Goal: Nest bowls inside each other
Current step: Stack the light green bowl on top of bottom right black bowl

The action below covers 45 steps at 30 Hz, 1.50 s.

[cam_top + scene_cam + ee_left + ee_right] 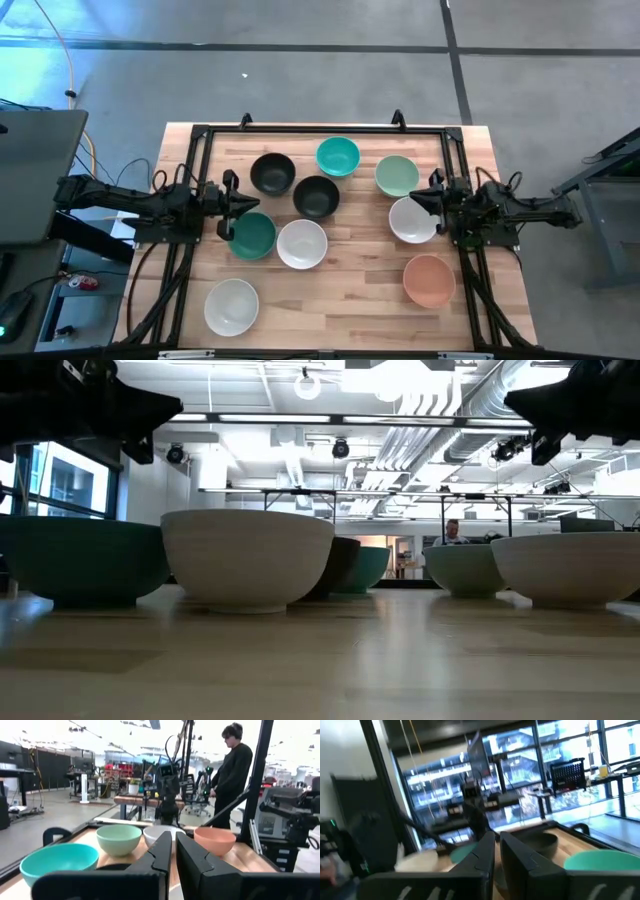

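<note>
Nine small bowls sit upright on their bases on the wooden table: two black [271, 172] [316, 196], teal [338, 156], mint [397, 175], dark green [251, 235], three white [302, 244] [412, 220] [231, 306] and salmon [429, 280]. None is nested. My left gripper [240, 205] [174, 851] hangs shut above the table by the dark green bowl's far rim. My right gripper [418, 198] [497, 847] hangs shut between the mint bowl and a white bowl. In the low view both grippers are raised above the bowls' rims.
A black frame [205, 130] runs round the table's far, left and right sides. A person [232, 770] stands in the room beyond the right side. The table shows bare wood along its near middle [340, 300].
</note>
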{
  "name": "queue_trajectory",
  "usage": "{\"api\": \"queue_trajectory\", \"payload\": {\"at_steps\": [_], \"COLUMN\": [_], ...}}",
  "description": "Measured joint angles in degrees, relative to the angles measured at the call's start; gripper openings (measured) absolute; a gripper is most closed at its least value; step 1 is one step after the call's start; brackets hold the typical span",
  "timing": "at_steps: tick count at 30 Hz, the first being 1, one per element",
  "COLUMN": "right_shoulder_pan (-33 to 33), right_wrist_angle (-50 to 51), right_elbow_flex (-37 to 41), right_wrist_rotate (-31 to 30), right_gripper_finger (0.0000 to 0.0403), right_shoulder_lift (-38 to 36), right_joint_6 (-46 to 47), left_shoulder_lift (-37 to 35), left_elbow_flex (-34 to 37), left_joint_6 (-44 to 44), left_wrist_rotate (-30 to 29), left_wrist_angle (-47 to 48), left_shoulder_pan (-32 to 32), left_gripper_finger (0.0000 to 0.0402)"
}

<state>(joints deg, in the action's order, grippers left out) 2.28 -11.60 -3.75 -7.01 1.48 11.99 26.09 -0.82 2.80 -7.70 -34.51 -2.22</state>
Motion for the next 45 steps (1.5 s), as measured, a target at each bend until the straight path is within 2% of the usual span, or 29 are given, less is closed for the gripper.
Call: {"api": "queue_trajectory", "payload": {"at_steps": [13, 19, 23, 29, 31, 35, 37, 40, 45], "right_shoulder_pan": [0.0, 0.0, 0.0, 0.0, 0.0, 0.0, 0.0, 0.0, 0.0], "right_wrist_angle": [1.1, 12.3, 12.3, 17.5, 23.3, 40.4, 45.6, 43.3, 34.1], "right_elbow_flex": [-9.1, -16.7, -22.5, -32.2, -35.9, -43.1, -45.5, -46.7, -46.0], "right_wrist_rotate": [1.7, -6.8, -9.6, -20.9, -27.9, -42.0, -45.1, -41.6, -29.5], "right_gripper_finger": [0.0022, 0.0022, 0.0022, 0.0022, 0.0022, 0.0022, 0.0022, 0.0024, 0.003], "right_shoulder_lift": [1.3, 5.3, 9.6, 17.3, 19.8, 23.8, 24.9, 25.6, 25.6], "right_joint_6": [1.6, 7.4, 9.0, 7.4, 9.1, 18.3, 20.7, 16.2, 3.4], "left_shoulder_lift": [0.0, 0.0, 0.0, 0.0, 0.0, 0.0, 0.0, 0.0, 0.0], "left_elbow_flex": [0.0, 0.0, 0.0, 0.0, 0.0, 0.0, 0.0, 0.0, 0.0], "left_joint_6": [3.3, 5.5, 5.6, 5.6, 5.6, 5.6, 5.6, 5.6, 5.6], "left_wrist_rotate": [1.7, 2.1, 2.1, 2.1, 2.1, 2.1, 2.1, 2.1, 2.1], "left_wrist_angle": [-2.6, -2.4, -2.4, -2.3, -2.2, -2.2, -2.2, -2.2, -2.2], "left_shoulder_pan": [0.0, 0.0, 0.0, 0.0, 0.0, 0.0, 0.0, 0.0, 0.0], "left_gripper_finger": [0.0015, 0.0015, 0.0015, 0.0015, 0.0015, 0.0015, 0.0015, 0.0015, 0.0015]}}
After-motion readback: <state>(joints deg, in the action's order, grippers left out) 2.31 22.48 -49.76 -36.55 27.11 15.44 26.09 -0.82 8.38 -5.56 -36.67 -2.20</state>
